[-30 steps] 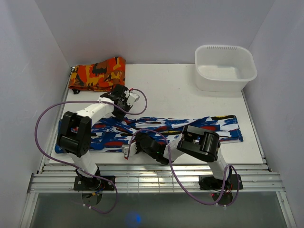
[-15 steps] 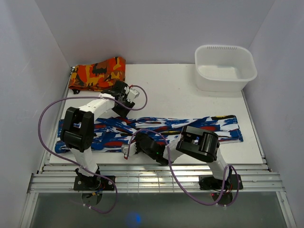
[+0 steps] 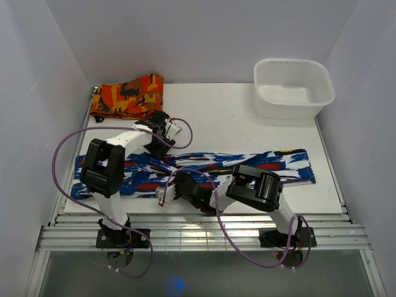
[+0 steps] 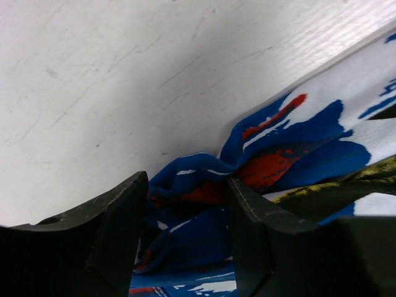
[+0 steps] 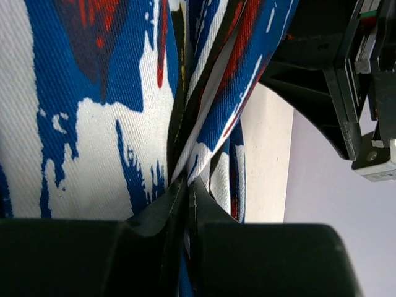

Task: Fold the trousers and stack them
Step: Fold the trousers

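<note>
The blue-and-white streaky trousers (image 3: pixel 272 167) lie stretched flat across the front of the white table (image 3: pixel 223 117), left to right. My left gripper (image 3: pixel 162 146) is down at their far edge, left of the middle. In the left wrist view this gripper (image 4: pixel 185 213) stands open, with a bunched blue and red fold of the trousers (image 4: pixel 204 185) lying loose between the fingers. My right gripper (image 3: pixel 169 193) is at the middle of the trousers. Close up, the right gripper (image 5: pixel 187 185) is shut on a thin fold of the trousers (image 5: pixel 93 124).
A folded orange-red-and-black patterned cloth (image 3: pixel 127 96) lies at the back left corner. A white plastic tub (image 3: pixel 294 86) stands at the back right. Purple cables (image 3: pixel 68 142) loop beside both arms. Grey walls close in the left, back and right sides.
My left gripper has opened and let go of the trousers' far edge, staying low over it. The right gripper, still shut on a fold in the middle of the trousers, has shifted slightly left.
</note>
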Robot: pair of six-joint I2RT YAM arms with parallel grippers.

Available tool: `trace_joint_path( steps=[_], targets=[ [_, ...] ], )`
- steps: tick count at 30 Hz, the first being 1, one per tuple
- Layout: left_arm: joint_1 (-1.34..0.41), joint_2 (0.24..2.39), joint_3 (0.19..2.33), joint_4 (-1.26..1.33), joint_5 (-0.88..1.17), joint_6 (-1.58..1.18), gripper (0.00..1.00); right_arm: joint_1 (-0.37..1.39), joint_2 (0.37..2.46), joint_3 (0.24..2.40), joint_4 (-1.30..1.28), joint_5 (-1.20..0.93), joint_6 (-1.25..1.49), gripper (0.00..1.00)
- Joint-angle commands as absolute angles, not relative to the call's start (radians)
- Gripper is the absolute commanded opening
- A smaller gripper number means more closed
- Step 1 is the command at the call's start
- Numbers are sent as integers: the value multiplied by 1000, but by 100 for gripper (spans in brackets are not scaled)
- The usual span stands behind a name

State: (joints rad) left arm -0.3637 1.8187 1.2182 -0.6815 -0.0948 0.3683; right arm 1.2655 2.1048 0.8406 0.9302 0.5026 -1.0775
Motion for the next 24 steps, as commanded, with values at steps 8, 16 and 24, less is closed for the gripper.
trace_joint_path(
  steps=[8, 16, 24],
  targets=[
    [-319, 1836, 1299, -696, -221, 459, 31, 1255, 2189, 824, 641, 482, -970, 8],
    [-319, 1899, 1428, -677, -193, 486, 0, 1258, 2175, 824, 607, 465, -951, 8],
    [-330, 1891, 1488, -673, -62, 529, 0, 1259, 2186, 847, 589, 459, -939, 8]
  ],
)
